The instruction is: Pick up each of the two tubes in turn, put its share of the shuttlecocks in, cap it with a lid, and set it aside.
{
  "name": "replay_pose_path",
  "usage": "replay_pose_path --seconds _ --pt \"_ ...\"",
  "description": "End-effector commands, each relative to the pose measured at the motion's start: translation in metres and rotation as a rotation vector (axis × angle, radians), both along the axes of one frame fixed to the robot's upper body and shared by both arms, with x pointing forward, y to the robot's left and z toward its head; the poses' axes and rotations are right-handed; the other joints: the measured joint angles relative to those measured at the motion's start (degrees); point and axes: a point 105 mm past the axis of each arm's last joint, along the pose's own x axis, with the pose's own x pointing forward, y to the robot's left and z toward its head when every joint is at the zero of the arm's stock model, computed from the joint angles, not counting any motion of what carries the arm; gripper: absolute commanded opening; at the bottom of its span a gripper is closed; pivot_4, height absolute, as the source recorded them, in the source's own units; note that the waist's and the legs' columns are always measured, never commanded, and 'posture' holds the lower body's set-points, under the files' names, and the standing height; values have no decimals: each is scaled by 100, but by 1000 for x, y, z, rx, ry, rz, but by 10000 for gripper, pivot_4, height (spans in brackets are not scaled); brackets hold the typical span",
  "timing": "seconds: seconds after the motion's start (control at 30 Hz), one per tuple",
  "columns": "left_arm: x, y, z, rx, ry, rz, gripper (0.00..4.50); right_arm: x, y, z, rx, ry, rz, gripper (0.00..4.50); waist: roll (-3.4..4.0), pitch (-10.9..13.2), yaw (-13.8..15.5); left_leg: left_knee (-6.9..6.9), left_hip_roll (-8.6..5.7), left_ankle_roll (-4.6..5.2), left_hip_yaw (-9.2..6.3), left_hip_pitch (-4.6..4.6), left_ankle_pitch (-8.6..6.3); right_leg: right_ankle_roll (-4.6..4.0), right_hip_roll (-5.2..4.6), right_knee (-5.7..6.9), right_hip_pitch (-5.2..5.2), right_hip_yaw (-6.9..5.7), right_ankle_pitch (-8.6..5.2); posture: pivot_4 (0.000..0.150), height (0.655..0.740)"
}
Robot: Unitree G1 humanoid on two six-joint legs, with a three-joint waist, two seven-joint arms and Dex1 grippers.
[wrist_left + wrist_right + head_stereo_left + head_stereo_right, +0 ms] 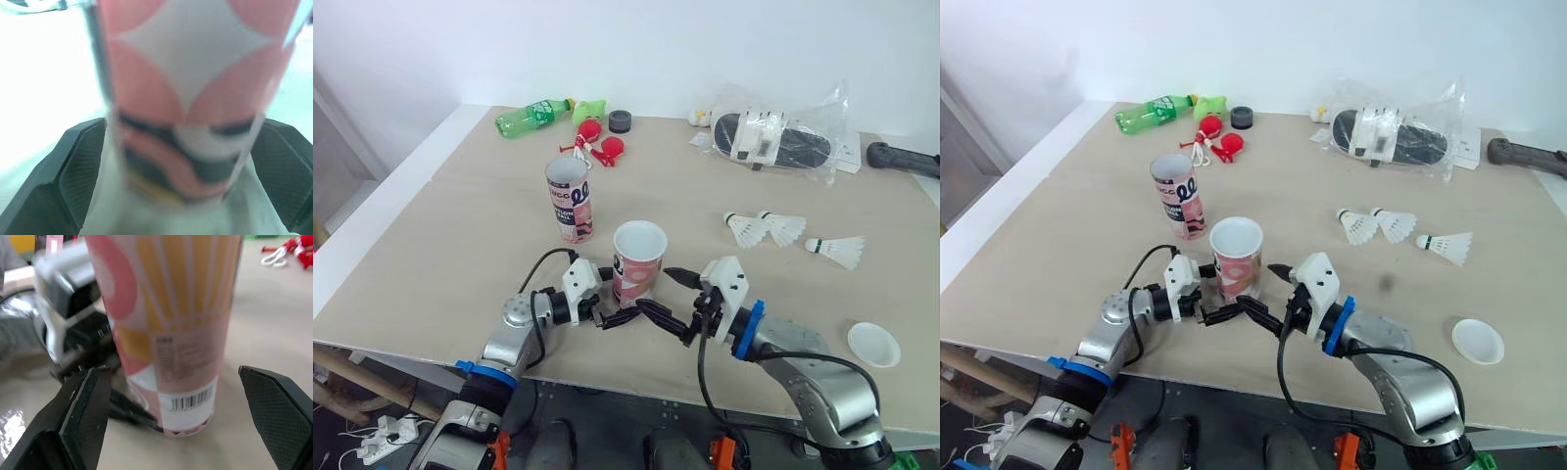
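The near tube (pixel 638 257), pink and white with an open top, stands upright near the table's front edge. My left gripper (pixel 621 294) is open around its base from the left, and in the left wrist view the fingers (pixel 80 166) are on either side without gripping. My right gripper (pixel 656 292) is open on the tube's right, its fingers (pixel 85 406) either side of the tube (pixel 168 328) with gaps. The second tube (pixel 570 199) stands upright farther back. Three shuttlecocks (pixel 744 228) (pixel 783 227) (pixel 837 250) lie to the right. A white lid (pixel 873 344) rests at the front right.
Along the back of the table lie a green bottle (pixel 530 117), red toys (pixel 592 137), a black round cap (pixel 622 120), a plastic bag with shoes (pixel 773 137) and a black handle (pixel 901 159). The table's front edge (pixel 607 387) is just behind both grippers.
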Motion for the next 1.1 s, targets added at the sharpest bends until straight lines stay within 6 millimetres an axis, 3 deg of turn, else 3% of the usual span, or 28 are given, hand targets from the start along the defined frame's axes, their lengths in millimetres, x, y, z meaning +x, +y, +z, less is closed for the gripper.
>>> replay_pose_path --seconds 0.03,0.37,0.53,0.73,0.9,1.1 --pt "-4 24 -20 55 65 60 45000 5 9 3 13 -52 -1 44493 1 0 1 0 4 0 0 1 0 -3 4 1 0 0 1 1500 7400" --pt "-15 51 -21 153 47 46 45000 12 24 -8 23 -61 18 44493 1 0 -1 -25 52 -1 20 25 -1 -46 42 2 -4 4 3 1500 7400" --pt "-27 61 -13 143 50 29 45000 18 33 -15 32 -73 12 44493 0 0 -15 -49 63 -3 35 33 -2 -60 52 3 -14 17 -5 1500 7400" --pt "-46 69 27 -32 97 29 45000 24 39 -20 79 -80 11 44493 -12 7 -12 -62 67 -11 39 0 -7 -84 57 31 -67 25 -20 1500 7400" --pt "-45 75 44 -62 68 71 45000 29 45 -24 112 -93 12 44493 -44 27 17 -60 63 -28 31 -8 3 -108 55 79 -90 16 -27 1500 7400" --pt "-38 81 53 -33 -2 116 45000 37 57 -30 117 -116 36 44493 -56 34 6 -60 67 -66 32 -4 25 -77 56 79 -91 18 -26 1500 7400"
